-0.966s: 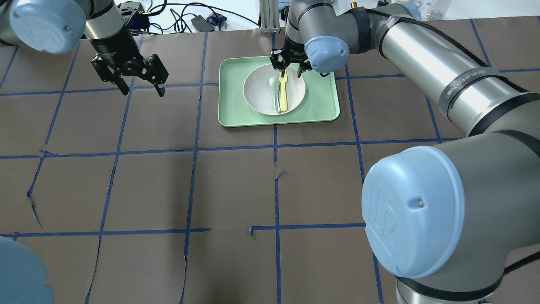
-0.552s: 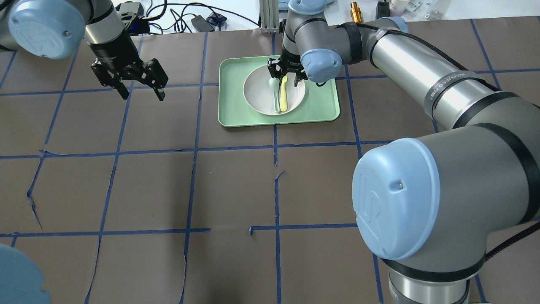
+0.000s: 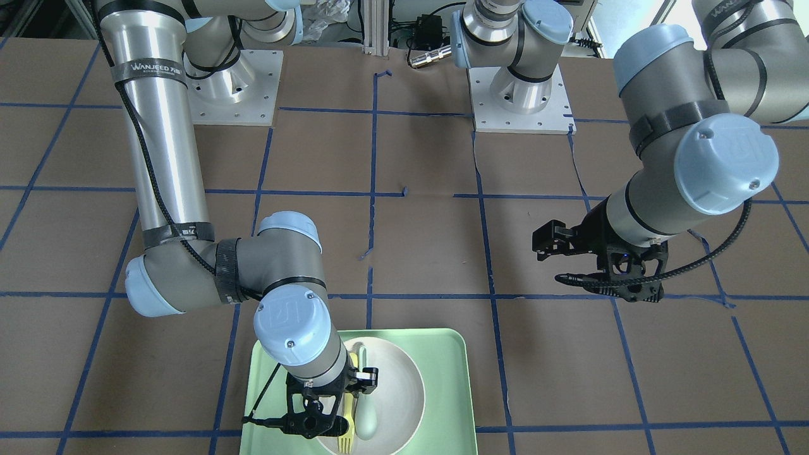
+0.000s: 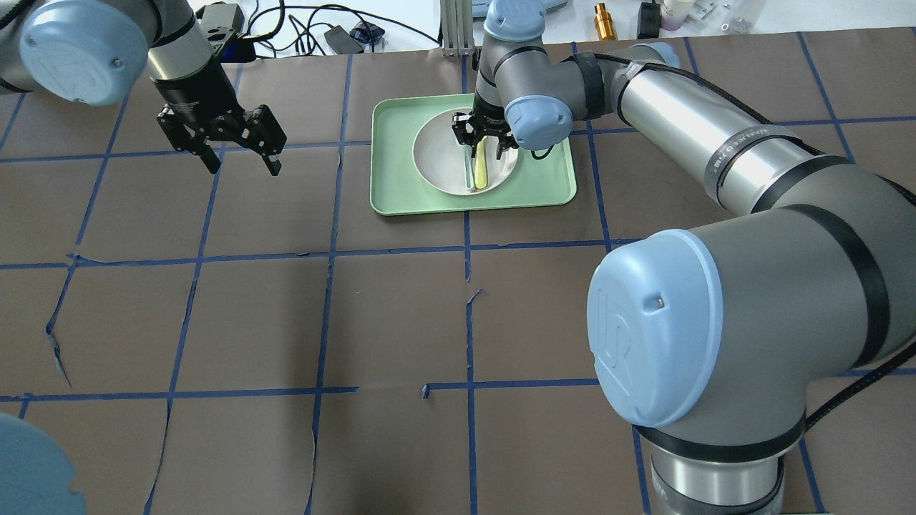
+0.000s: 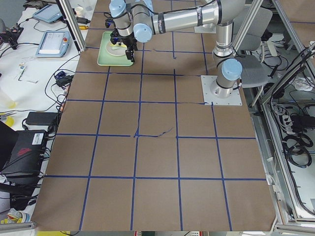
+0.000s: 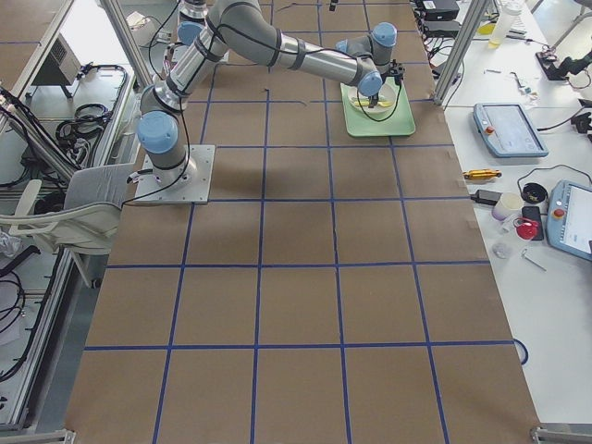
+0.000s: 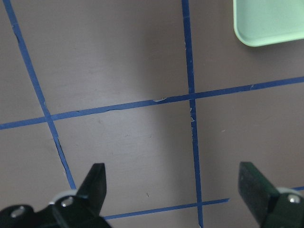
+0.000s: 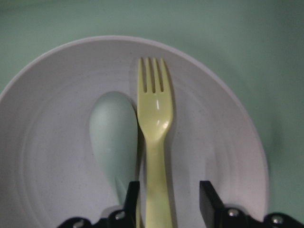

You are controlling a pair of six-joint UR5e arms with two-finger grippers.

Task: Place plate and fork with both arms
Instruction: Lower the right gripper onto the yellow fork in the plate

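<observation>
You have hardly begun: the fork (image 8: 154,142) lies in the plate (image 8: 57,142) by the far edge of the desk (image 4: 393,322). Your right end effector (image 8: 169,190) is open around it; your left end effector (image 7: 173,173) is wide and empty.

So the left hand (image 7: 174,183) is just hanging over the brown surface (image 7: 118,61), fingers (image 7: 97,183) spread wide with nothing between them. Blue tape lines (image 7: 190,95) cross underneath, making a grid. Only other thing in shot is a rounded corner of the light-green tray (image 7: 266,23), top right, well apart from the fingers.
</observation>
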